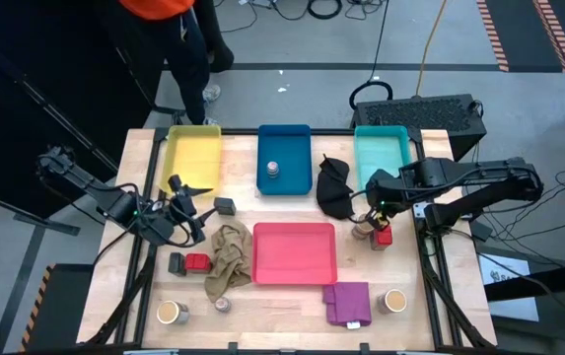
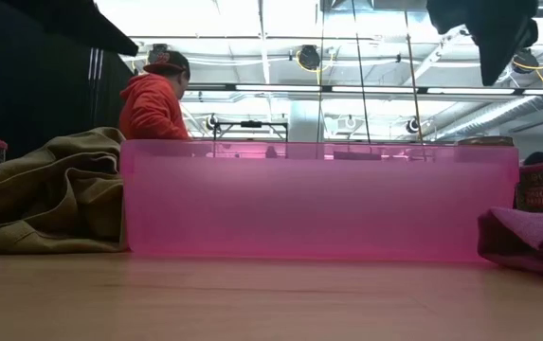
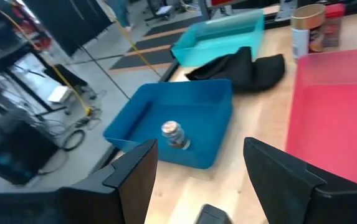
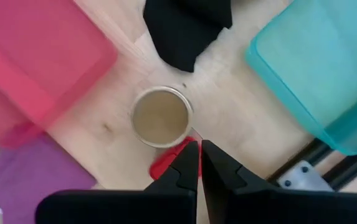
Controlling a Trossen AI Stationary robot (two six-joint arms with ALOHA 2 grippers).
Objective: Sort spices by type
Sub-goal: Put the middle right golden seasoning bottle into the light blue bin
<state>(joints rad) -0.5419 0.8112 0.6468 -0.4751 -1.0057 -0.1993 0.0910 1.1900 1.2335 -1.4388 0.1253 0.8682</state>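
My left gripper (image 1: 191,194) is open, high over the table between the yellow tray and a dark grey tin (image 1: 225,206); in its wrist view the tin (image 3: 209,214) sits just ahead of the spread fingers. My right gripper (image 4: 199,151) is shut and points down over a tan jar (image 4: 161,117) and a red cube (image 4: 164,165) standing side by side near the table's right edge. A silver tin (image 1: 272,170) stands in the blue tray (image 1: 284,143). Another grey tin (image 1: 176,263), red cube (image 1: 197,262), silver tin (image 1: 223,306) and two tan jars (image 1: 172,313) (image 1: 395,300) stand on the table. My right gripper's shut fingertips (image 4: 189,155) show over the red cube's edge (image 4: 175,158) from above, next to the tan jar. Whether they touch the cube cannot be told.
The yellow tray (image 1: 192,163), the blue tray and the teal tray (image 1: 382,148) line the far edge; a pink tray (image 1: 294,266) sits in the middle. A black cloth (image 1: 335,185), a beige cloth (image 1: 228,256) and a purple cloth (image 1: 347,302) lie between them. A person (image 2: 153,99) stands beyond the far edge.
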